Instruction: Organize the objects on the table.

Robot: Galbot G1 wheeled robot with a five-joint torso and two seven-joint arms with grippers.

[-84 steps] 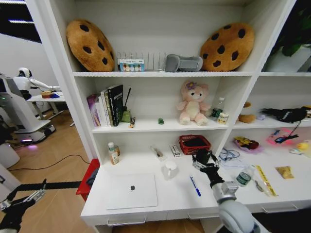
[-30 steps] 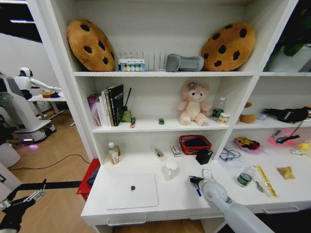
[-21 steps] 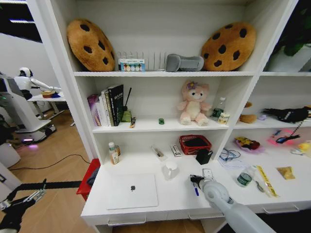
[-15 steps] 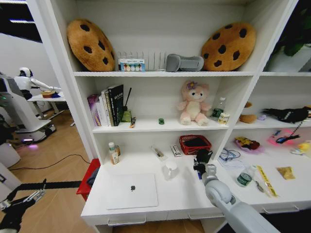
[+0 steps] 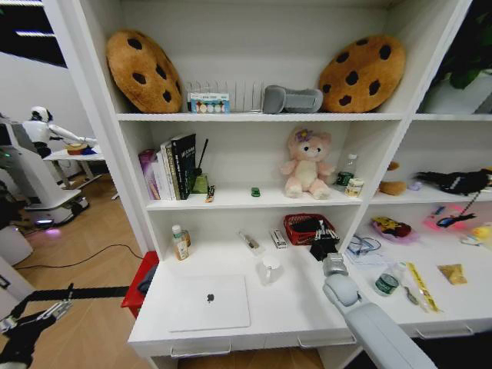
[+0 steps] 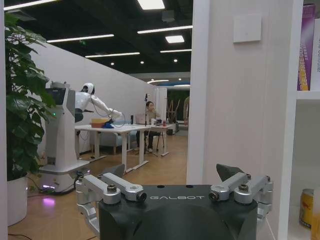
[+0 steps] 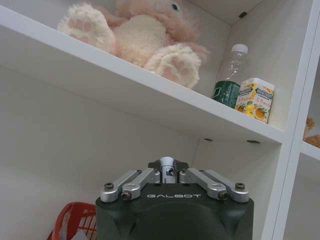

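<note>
The right gripper (image 5: 324, 236) is up in the air at the back of the surface (image 5: 284, 307), just in front of the red basket (image 5: 304, 228). Its fingers (image 7: 145, 181) are pulled in close and pinch a thin pen (image 7: 166, 169). Just the white tip of the pen pokes out between them, so I think this is the blue pen. The pen points up toward the shelf (image 7: 150, 95) with the pink teddy bear (image 5: 305, 162), a bottle (image 7: 231, 75) and a small carton (image 7: 256, 98).

The laptop (image 5: 209, 302) lies flat near the front left corner of the surface. The white mug (image 5: 268, 269) stands behind it, near the middle. A tiny green car (image 5: 254, 191) sits on the shelf above, beside the teddy bear.

The left gripper (image 6: 175, 192) is held above table height, off the left end of the surface, above the wood floor. Its fingers (image 6: 122, 190) are spread wide and hold nothing.

What could go wrong? The pen is thin and held by a short bit only. It could slip or tip if the arm moves fast. The arm is close to the basket and the shelf edge above, so a bump could knock the pen loose. If it falls, it may roll off the surface or land in the basket.
</note>
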